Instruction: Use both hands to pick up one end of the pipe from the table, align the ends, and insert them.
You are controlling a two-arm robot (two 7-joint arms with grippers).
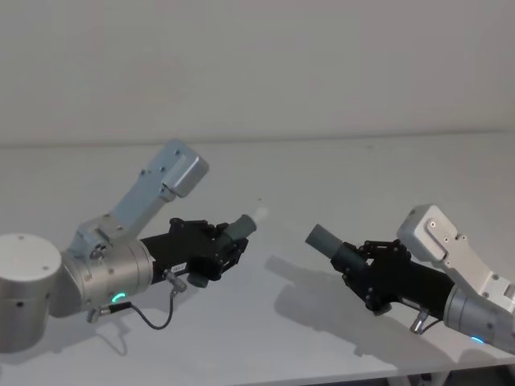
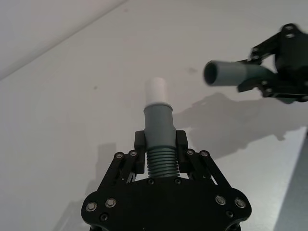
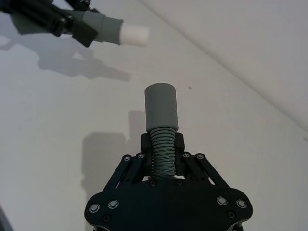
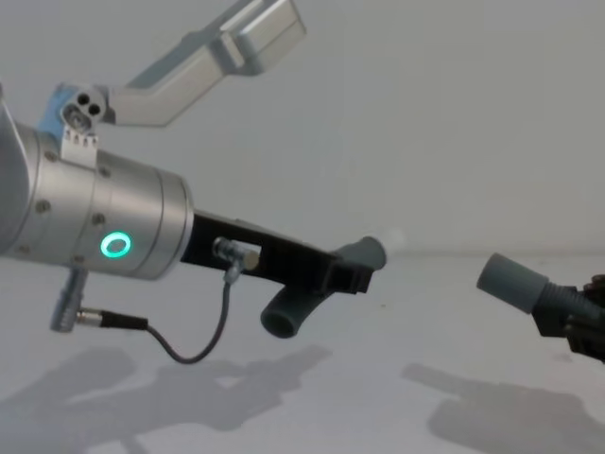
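Observation:
Both pipe pieces hang above the white table (image 1: 282, 165). My left gripper (image 1: 224, 240) (image 2: 160, 140) is shut on the ribbed middle of one dark grey piece (image 2: 159, 122), whose narrow white end (image 1: 259, 214) (image 2: 156, 90) points toward the right arm. My right gripper (image 1: 364, 256) (image 3: 162, 143) is shut on the ribbed part of the other piece (image 3: 161, 126), and its open grey cuff (image 1: 323, 239) (image 4: 510, 276) faces left. A short gap separates the two ends, and they are not quite in line. In the chest view the left piece (image 4: 295, 312) curves down behind the left gripper (image 4: 348, 274).
Shadows of both arms fall on the bare table beneath them. A cable (image 1: 157, 318) loops under the left wrist. The table's front edge (image 1: 338, 378) runs close below the arms, and a plain wall (image 1: 257, 64) stands behind.

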